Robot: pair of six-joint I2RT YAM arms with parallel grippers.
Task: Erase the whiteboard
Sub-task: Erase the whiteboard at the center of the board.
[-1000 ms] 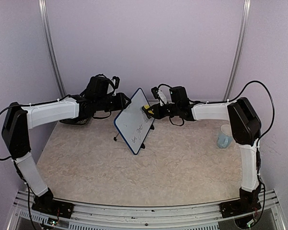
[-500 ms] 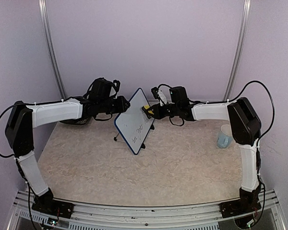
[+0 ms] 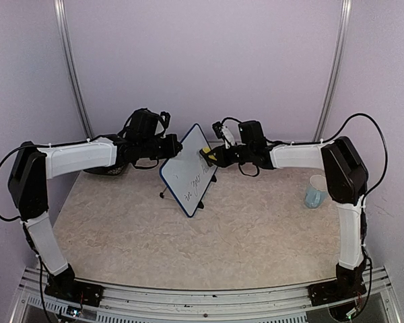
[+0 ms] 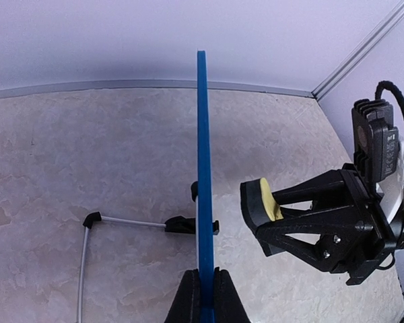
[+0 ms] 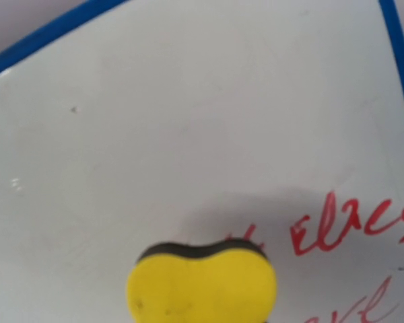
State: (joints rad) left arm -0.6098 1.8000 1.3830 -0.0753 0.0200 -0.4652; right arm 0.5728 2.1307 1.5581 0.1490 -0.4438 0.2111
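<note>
Probably the whiteboard (image 3: 188, 176), standing tilted at the far middle of the table (image 3: 256, 235), is light, stiff and tips easily, so we pinch its blue frame (image 4: 201, 134) with the left gripper (image 4: 206, 277), while the right gripper (image 3: 209, 156) clamps the yellow sponge (image 5: 202, 286) just beside the glossy face.

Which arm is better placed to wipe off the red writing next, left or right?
Right. The right gripper holds the yellow sponge facing the whiteboard, close to the red writing but not touching. The left gripper is clamped on the board's blue frame, steadying it.
</note>
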